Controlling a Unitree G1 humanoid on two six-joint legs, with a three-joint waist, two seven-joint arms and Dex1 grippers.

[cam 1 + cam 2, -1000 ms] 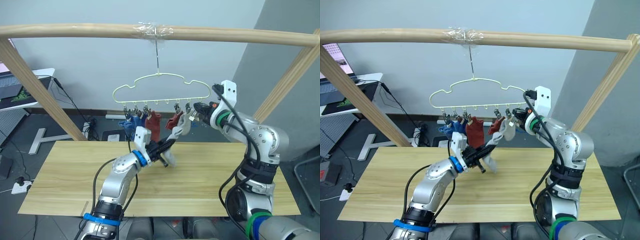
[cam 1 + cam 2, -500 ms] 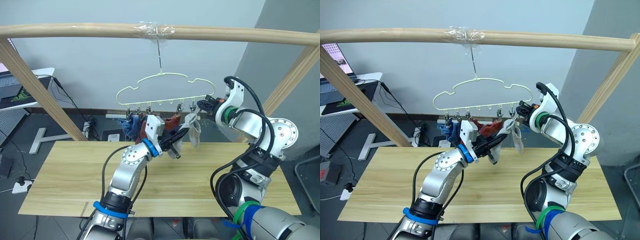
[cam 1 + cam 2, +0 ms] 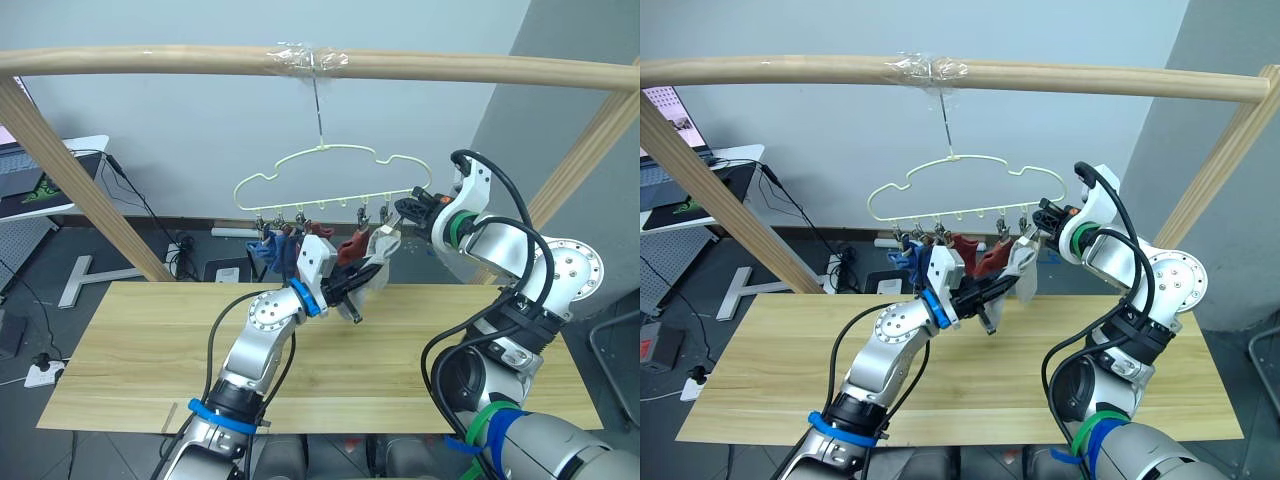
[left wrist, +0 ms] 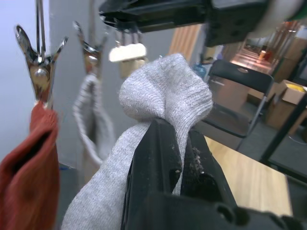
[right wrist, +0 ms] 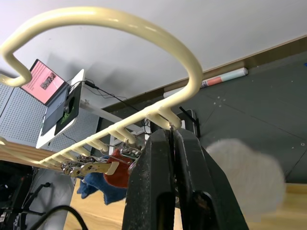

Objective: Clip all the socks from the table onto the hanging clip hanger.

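Left gripper (image 3: pixel 352 292) pinches grey sock (image 3: pixel 372 272) just below clip hanger (image 3: pixel 330 180)

Left gripper (image 3: pixel 352 296) pinches closed below the clip hanger (image 3: pixel 330 172); right gripper (image 3: pixel 408 211), fingers pressed together, meets its right end.

I see the clip hanger (image 3: pixel 330 178) hanging from the wooden pole (image 3: pixel 320 63), above the far edge of the table (image 3: pixel 130 360). Socks (image 3: pixel 275 248) hang in a row from its clips. My left gripper (image 3: pixel 352 288) holds another sock (image 3: pixel 372 275) just below the hanger's right end, where my right gripper (image 3: pixel 408 208) meets the last clip (image 5: pixel 169 125).
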